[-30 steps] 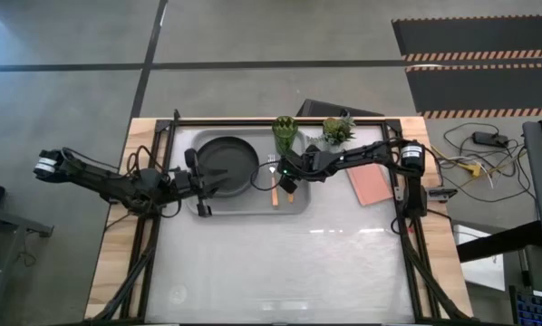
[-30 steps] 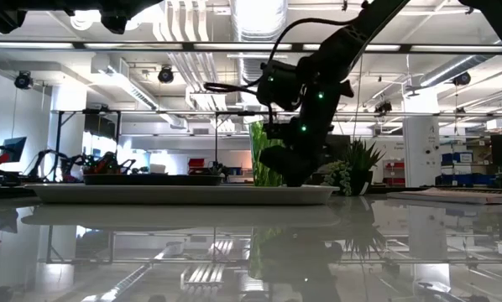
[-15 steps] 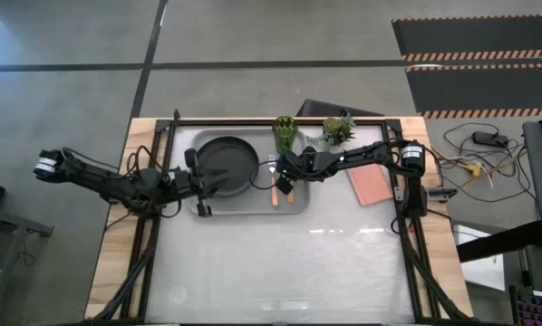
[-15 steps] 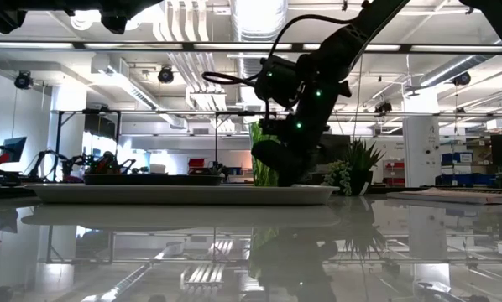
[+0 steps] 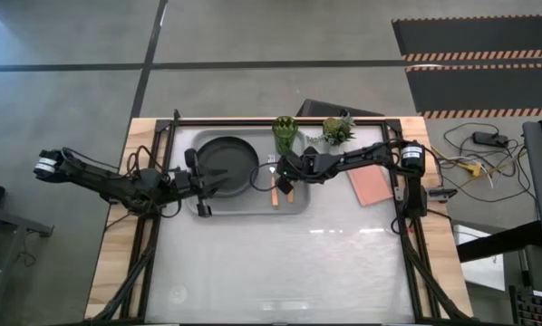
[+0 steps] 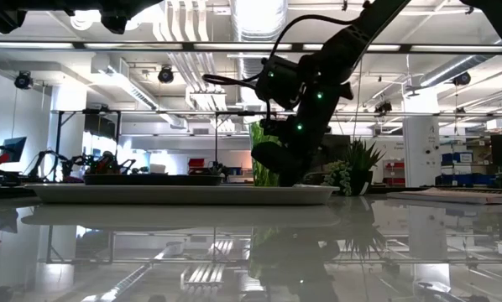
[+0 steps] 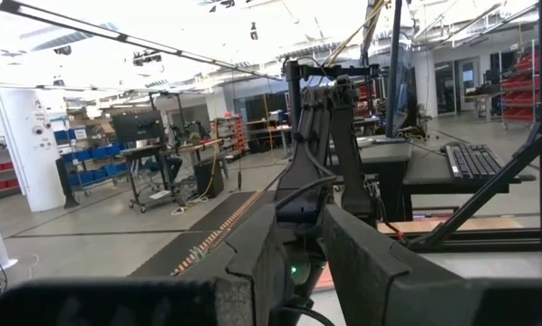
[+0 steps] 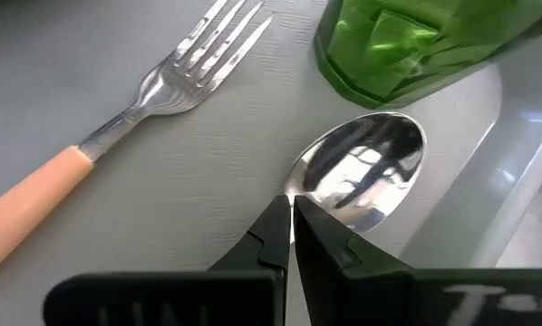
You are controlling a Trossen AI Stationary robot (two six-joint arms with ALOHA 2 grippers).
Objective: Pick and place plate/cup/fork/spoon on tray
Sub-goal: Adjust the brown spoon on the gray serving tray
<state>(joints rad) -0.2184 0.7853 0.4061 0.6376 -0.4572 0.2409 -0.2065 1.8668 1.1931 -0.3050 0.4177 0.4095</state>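
The grey tray [image 5: 253,206] lies at the table's far middle. The black plate [image 5: 226,163] sits in its left half. The fork [image 5: 274,186] lies flat on the tray's right half, also seen in the right wrist view [image 8: 162,81]. The green cup [image 5: 284,136] stands at the tray's far right corner [image 8: 407,41]. My right gripper [image 8: 291,217] is low over the tray's right part, shut on the spoon [image 8: 362,177]. My left gripper [image 5: 208,186] hovers at the plate's near-left side, fingers slightly apart [image 7: 303,244]. My right gripper pinches the spoon's neck [image 8: 294,186], just behind the oval bowl, between its two fingertips. The fingers lie along the spoon and hide its handle. The bowl [image 8: 366,172] points toward the cup, hollow side up, low over the tray floor; whether it rests there I cannot tell.
A small potted plant [image 5: 337,129] stands right of the cup. A flat pink rectangle [image 5: 371,184] lies on the table right of the tray. The tray's raised rim [image 8: 516,181] runs close beside the spoon's bowl.
My right gripper has shifted a little toward the table's left over the tray and tipped slightly, still shut. It is still moving slowly.
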